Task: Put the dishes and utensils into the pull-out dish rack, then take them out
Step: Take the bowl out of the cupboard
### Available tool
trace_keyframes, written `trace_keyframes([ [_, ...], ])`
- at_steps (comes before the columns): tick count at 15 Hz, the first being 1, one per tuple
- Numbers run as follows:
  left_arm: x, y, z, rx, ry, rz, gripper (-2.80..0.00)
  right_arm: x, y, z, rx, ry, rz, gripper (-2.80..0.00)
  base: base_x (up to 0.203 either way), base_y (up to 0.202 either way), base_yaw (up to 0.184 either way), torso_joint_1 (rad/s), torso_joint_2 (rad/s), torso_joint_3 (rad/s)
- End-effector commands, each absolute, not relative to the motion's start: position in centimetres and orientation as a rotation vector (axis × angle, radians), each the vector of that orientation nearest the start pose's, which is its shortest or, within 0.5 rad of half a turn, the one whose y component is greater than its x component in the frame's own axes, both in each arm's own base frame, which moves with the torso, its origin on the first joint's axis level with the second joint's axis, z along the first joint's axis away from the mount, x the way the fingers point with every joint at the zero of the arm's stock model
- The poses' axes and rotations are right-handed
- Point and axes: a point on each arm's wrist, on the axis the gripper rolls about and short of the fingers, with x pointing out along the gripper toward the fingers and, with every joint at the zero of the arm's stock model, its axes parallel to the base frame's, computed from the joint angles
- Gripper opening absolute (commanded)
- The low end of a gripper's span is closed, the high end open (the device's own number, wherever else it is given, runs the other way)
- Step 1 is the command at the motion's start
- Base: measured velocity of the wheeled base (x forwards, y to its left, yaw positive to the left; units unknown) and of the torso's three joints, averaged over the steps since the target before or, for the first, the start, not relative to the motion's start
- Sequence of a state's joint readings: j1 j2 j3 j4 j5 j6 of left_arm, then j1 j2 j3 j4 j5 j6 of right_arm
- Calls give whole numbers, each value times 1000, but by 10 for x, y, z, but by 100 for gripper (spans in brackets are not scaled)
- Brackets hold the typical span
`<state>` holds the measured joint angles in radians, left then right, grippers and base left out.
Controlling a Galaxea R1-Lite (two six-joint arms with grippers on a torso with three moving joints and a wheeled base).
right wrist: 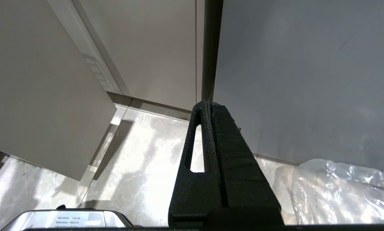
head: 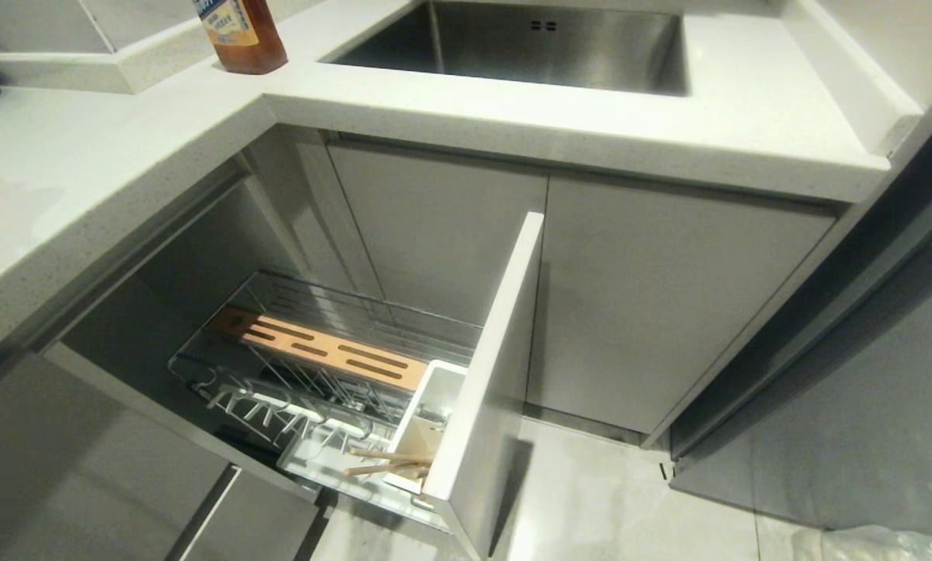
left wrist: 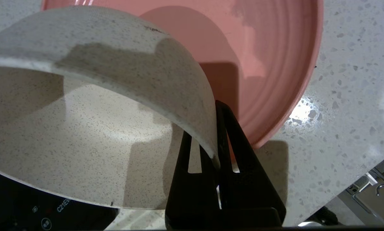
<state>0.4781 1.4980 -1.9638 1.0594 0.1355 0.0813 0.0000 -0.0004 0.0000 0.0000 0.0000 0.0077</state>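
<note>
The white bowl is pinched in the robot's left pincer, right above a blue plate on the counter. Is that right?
Nearly. The left pincer is pinching the white bowl by its rim, but the plate under it on the counter is pink, not blue. The left wrist view shows it.

pink plate (left wrist: 259, 48) cropped and part-hidden behind bowl (left wrist: 82, 128), fork unseen

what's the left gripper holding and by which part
The left gripper is shut on the cream-white bowl, pinching its rim, over the pink plate.
</note>
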Motion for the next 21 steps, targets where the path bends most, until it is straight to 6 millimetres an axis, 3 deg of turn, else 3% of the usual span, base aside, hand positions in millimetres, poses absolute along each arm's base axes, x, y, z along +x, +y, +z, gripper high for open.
trace_keyframes([
  [1,168,91,384,-33,639,569,-280,-23,0,75,8,0,0,-280,0,0,0,0,0,0],
  [5,169,91,384,-42,636,576,-280,-23,0,75,8,0,0,-280,0,0,0,0,0,0],
  [6,169,92,384,-43,632,579,0,-23,0,75,8,0,0,-280,0,0,0,0,0,0],
  [11,165,90,390,-41,584,590,0,-23,0,75,8,0,0,-280,0,0,0,0,0,0],
  [14,148,81,405,-55,463,607,0,-23,0,75,8,0,0,-280,0,0,0,0,0,0],
  [17,124,67,434,-146,161,618,0,-23,0,75,8,0,0,-280,0,0,0,0,0,0],
  [20,86,46,461,-303,-203,566,0,-23,0,75,8,0,0,-280,0,0,0,0,0,0],
  [21,74,38,463,-342,-273,533,-280,-23,0,75,8,0,0,-280,0,0,0,0,0,0],
])
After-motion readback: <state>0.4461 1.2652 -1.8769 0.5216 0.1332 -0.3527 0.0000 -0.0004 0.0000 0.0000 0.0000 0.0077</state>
